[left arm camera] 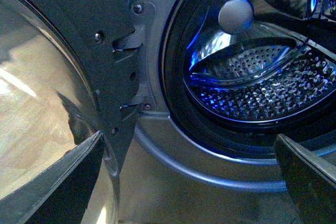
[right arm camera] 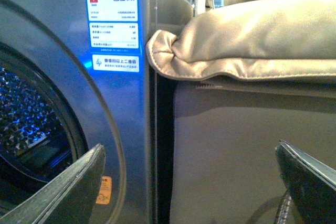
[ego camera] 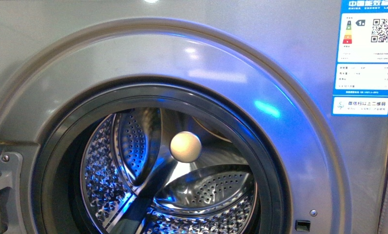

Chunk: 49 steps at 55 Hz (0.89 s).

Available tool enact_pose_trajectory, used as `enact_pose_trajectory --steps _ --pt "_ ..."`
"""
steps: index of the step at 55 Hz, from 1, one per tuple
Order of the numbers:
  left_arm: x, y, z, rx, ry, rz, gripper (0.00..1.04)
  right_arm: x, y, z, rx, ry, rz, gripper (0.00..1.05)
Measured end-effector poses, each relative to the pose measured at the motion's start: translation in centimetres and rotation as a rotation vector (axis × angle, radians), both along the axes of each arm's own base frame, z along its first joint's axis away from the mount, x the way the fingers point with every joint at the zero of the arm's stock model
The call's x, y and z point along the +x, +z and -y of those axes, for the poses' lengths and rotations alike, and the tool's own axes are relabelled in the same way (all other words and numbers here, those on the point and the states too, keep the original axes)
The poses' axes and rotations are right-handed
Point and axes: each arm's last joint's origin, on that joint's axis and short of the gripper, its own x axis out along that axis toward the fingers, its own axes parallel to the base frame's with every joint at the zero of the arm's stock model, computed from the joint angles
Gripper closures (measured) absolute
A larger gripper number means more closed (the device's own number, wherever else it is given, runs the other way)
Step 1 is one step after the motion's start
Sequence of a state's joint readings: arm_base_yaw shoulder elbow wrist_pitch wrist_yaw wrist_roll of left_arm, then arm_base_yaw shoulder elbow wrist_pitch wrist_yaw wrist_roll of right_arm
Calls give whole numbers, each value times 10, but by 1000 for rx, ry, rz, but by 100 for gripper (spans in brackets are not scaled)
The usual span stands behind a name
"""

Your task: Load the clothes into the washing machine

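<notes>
The silver-grey washing machine (ego camera: 280,63) fills the front view, its round mouth open. Inside shows the perforated steel drum (ego camera: 211,200) with a white hub (ego camera: 185,146), ringed by the dark rubber gasket (ego camera: 55,165). No clothes show in any view. My left gripper (left arm camera: 191,182) is open and empty, facing the lower left rim of the mouth; the drum (left arm camera: 262,87) lies beyond it. My right gripper (right arm camera: 191,182) is open and empty, facing the machine's right edge (right arm camera: 131,145) and the grey surface beside it. Neither arm shows in the front view.
The open door (left arm camera: 47,114) with its glass bowl hangs at the hinge (left arm camera: 128,72) on the machine's left. To the machine's right stands a grey-brown piece of furniture (right arm camera: 236,145) with a beige cushion (right arm camera: 252,40) on top. A blue-white energy label (ego camera: 365,53) is at upper right.
</notes>
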State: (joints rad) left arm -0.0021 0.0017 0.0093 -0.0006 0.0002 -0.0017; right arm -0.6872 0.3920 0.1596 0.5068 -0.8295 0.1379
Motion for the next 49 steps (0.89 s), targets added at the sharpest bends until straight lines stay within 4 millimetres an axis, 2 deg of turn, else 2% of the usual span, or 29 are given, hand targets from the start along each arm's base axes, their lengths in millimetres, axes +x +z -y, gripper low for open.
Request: enact_pose_trajectory --steps 4,15,19,29,33,42,46,49 --pt "0 0 0 0 -1 0 7 3 11 8 -14 10 9 8" --pt "0 0 0 0 0 0 7 2 40 53 15 -116 12 8" --pt "0 0 0 0 0 0 7 3 45 61 32 -125 7 8" --pt "0 0 0 0 0 0 7 7 57 100 191 -290 -97 8" --pt "0 0 0 0 0 0 7 9 51 123 278 -407 -216 8" --pt "0 0 0 0 0 0 7 12 30 159 359 -552 -376 8" --pt "0 0 0 0 0 0 7 15 15 176 385 -601 -456 8" --pt "0 0 0 0 0 0 7 20 -5 189 421 -634 -547 8"
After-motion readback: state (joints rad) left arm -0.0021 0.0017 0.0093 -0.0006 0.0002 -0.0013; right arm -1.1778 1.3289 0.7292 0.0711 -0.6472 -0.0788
